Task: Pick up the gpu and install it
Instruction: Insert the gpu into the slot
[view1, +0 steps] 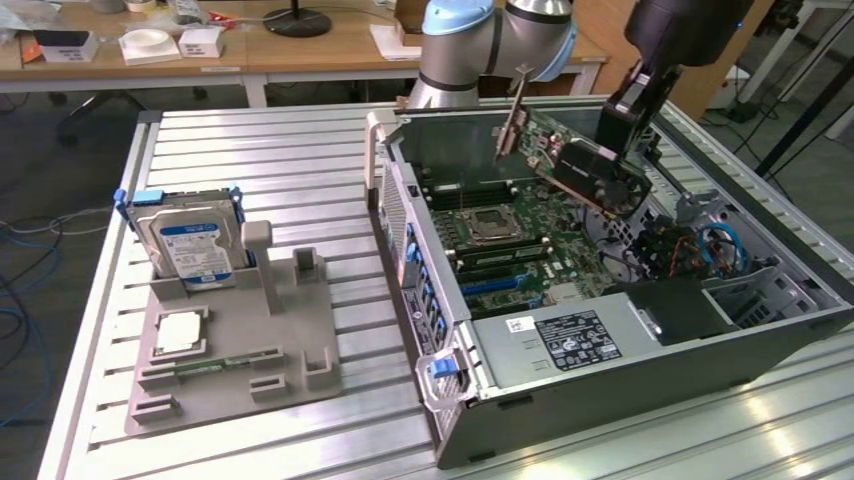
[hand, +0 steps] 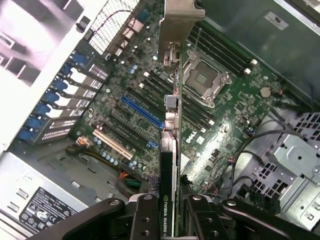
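Note:
The gpu (view1: 587, 168) is a green card with a black shroud and a silvery bracket (view1: 511, 112) at one end. It hangs tilted above the motherboard (view1: 514, 245) inside the open computer case (view1: 400, 215). My gripper (view1: 617, 140) is shut on the card's upper edge, clear of the board. In the wrist view the gpu (hand: 170, 150) shows edge-on between the fingers (hand: 145, 217), with its bracket (hand: 177, 22) pointing away. The long blue slot (hand: 142, 111) lies just beside the card's edge line.
On the grey fixture (view1: 287, 330) at the exterior view's left stand a hard drive (view1: 194, 245), a processor (view1: 180, 332) and a green memory stick (view1: 214, 366). A power supply (view1: 567, 340) and drive cages (view1: 727, 290) fill the case's near end.

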